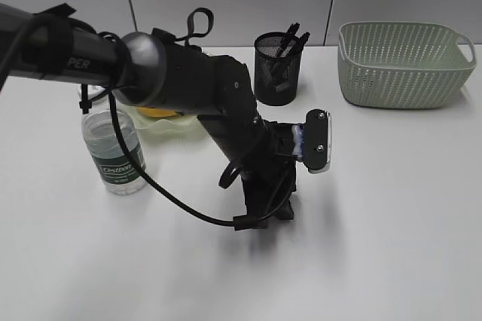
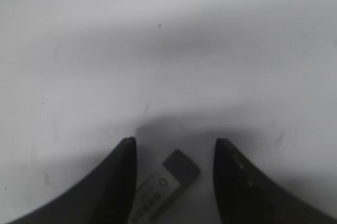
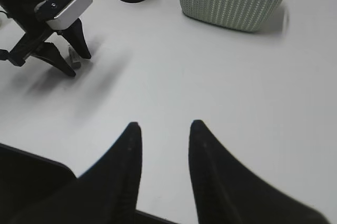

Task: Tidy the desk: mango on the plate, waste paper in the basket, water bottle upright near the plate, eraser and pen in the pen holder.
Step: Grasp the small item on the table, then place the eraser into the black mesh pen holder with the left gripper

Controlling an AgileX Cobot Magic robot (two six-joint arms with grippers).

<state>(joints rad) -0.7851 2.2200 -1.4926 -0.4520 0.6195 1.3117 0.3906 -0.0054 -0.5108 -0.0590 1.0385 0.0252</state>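
Clear plastic marked the far left of the exterior view, where the water bottle (image 1: pixel 114 157) with its dark green label was seen standing upright on the desk (image 1: pixel 392 215), just beside the plate (image 1: pixel 172 123). The pale green plate was largely hidden behind the left arm, and a strip of the yellow-orange mango (image 1: pixel 157 112) was visible on it. The left gripper (image 1: pixel 269 208) was lowered to the tabletop near the middle, its tips at the surface. In the left wrist view its fingers (image 2: pixel 117 182) were spread, and the eraser (image 2: pixel 164 186), a small block with a dark end and a printed paper sleeve, was seen lying flat on the desk between them; whether either finger touched it could not be told. Behind the arm stood the black mesh pen holder (image 1: pixel 278 68), with dark pens upright inside. Further right, at the back, the sage-green basket (image 1: pixel 403 61) was set well apart from the gripper. In the right wrist view the right gripper (image 3: pixel 163 145) was held above bare tabletop, its fingers apart and holding nothing
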